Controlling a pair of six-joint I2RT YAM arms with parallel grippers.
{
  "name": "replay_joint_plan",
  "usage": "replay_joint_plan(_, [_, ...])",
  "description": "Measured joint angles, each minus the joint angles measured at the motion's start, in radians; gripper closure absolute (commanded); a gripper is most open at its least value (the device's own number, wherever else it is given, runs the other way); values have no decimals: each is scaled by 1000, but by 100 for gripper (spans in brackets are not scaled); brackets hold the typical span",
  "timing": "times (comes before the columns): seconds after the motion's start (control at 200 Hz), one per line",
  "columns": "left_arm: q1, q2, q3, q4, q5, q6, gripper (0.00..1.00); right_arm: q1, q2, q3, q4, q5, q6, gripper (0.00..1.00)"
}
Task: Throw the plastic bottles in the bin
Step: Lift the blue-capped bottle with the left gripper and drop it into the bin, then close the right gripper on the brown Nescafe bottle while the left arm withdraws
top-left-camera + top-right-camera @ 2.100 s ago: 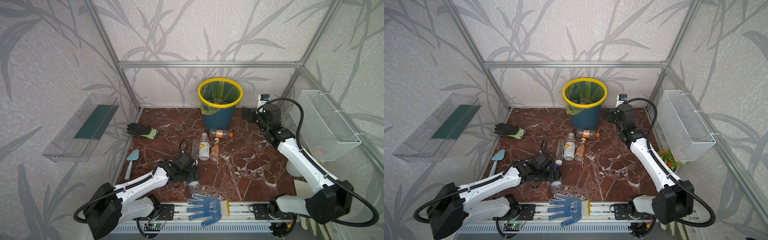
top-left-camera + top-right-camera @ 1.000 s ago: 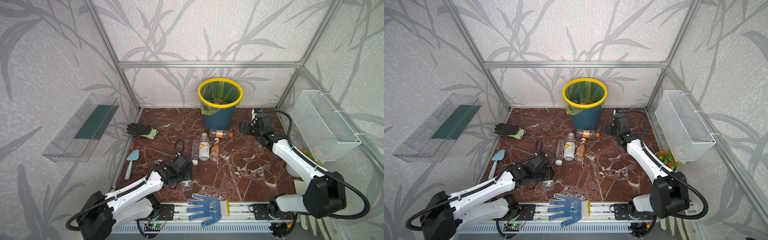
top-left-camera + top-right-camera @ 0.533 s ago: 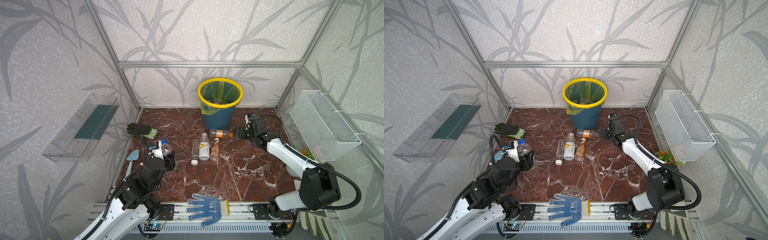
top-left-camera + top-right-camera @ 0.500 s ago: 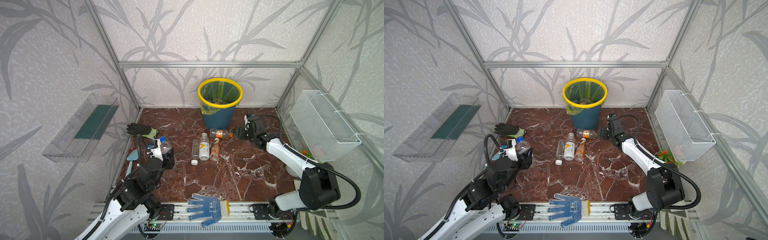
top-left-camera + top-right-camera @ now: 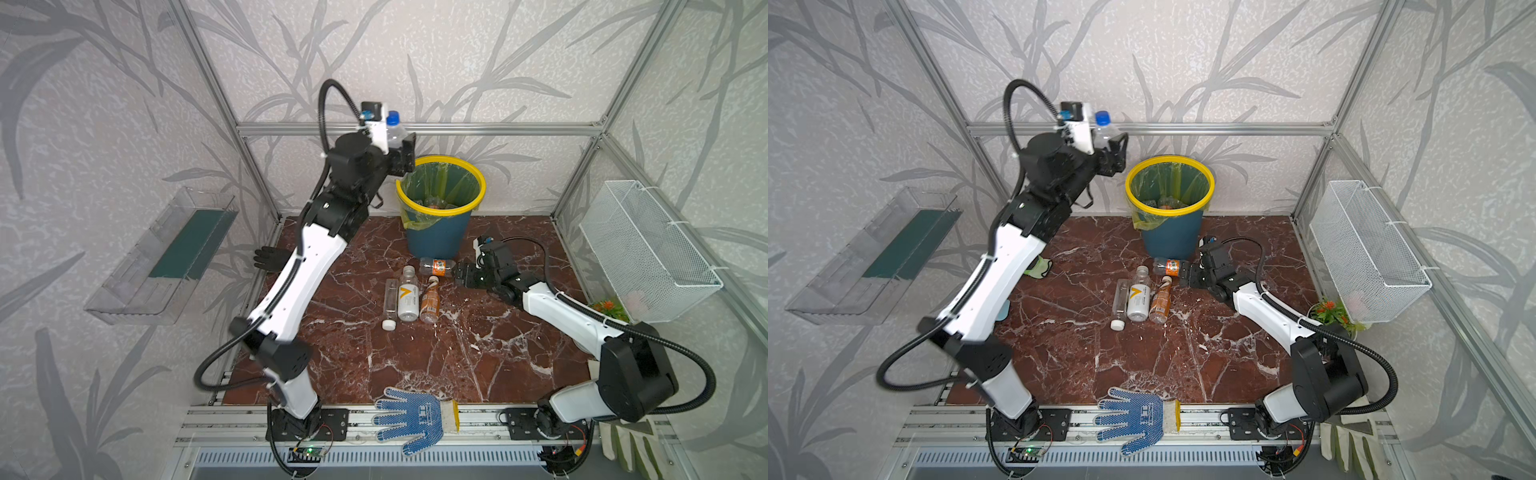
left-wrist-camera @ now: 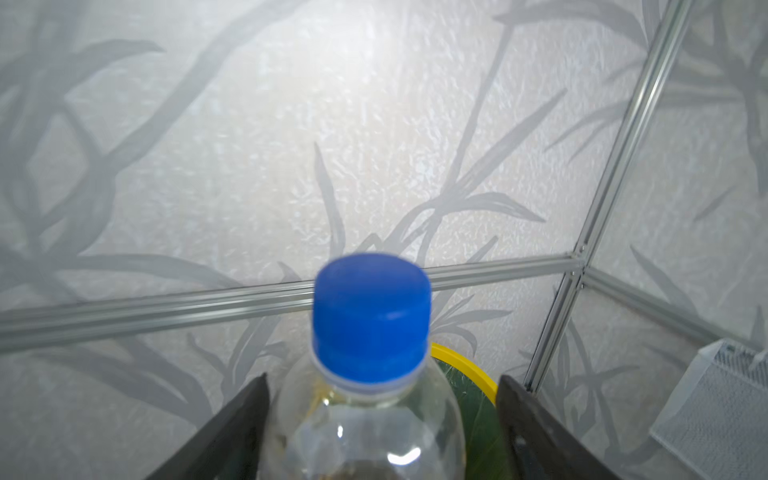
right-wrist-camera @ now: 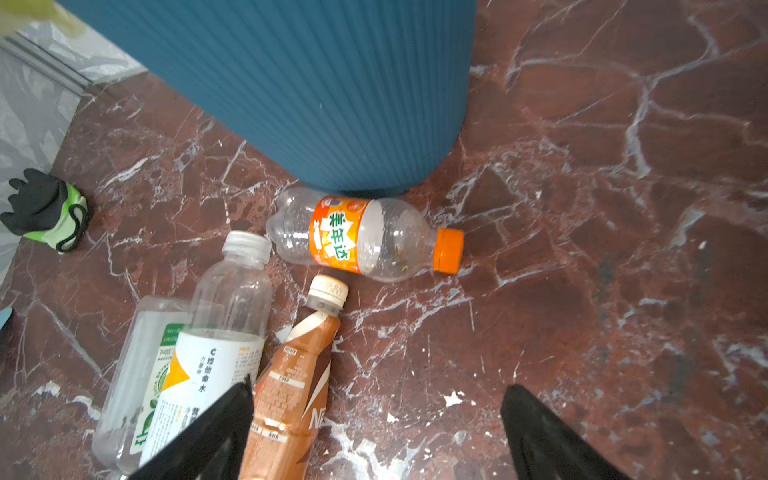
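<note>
Three bottles (image 5: 408,296) lie front-to-back on the counter (image 5: 457,353); an orange-capped bottle (image 5: 436,266) lies crosswise by the bin (image 5: 436,239), cap toward the spread right jaws. Beyond, spread left jaws flank an upright blue-capped bottle (image 5: 393,127), high beside the rim.

counts five outside the one bin (image 5: 440,241): four lying on the bench (image 5: 457,353), namely slim clear bottle (image 5: 391,295), white-labelled bottle (image 5: 407,299), brown bottle (image 5: 429,301) and orange-labelled bottle (image 5: 436,266), plus one blue-capped bottle (image 5: 393,124) up between the jaws of the left gripper (image 5: 395,143). shows more bottles (image 5: 436,203) inside the bin, too hidden to number. tallies three gloves: black-and-green glove (image 7: 45,210), blue dotted glove (image 5: 409,415), pale glove (image 5: 627,440). adds one wire basket (image 5: 648,249), one clear wall tray (image 5: 166,257), one orange-flowered plant (image 5: 606,306), and a second gripper, the right gripper (image 7: 377,386).
</note>
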Motion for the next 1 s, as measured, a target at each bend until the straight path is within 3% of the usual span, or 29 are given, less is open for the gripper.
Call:
replay_joint_plan(0.11, [-2, 327, 507, -328, 73, 31, 1, 13, -3, -31, 5, -9, 19, 6])
replay_joint_plan(0.15, [-3, 369, 568, -414, 88, 40, 1, 15, -3, -32, 6, -11, 23, 6])
replay_joint_plan(0.215, [-3, 355, 543, -516, 97, 54, 1, 19, -3, -32, 16, -17, 27, 6])
replay_joint_plan(0.285, [-3, 257, 384, -543, 96, 71, 1, 26, -1, -29, 21, -20, 29, 6])
replay_joint_plan(0.425, [5, -111, -190, -391, 39, 87, 1, 47, 1, -21, 21, -17, 43, 6])
replay_joint_plan(0.5, [19, -291, -422, -289, 2, 87, 1, 67, 10, -16, 19, -11, 51, 6])
replay_joint_plan(0.67, [105, -531, -690, -158, -49, 66, 1, 111, 37, -3, 5, -3, 78, 6])
replay_joint_plan(1.0, [234, -743, -1253, -113, -86, 28, 1, 218, 107, 56, -66, 34, 159, 7])
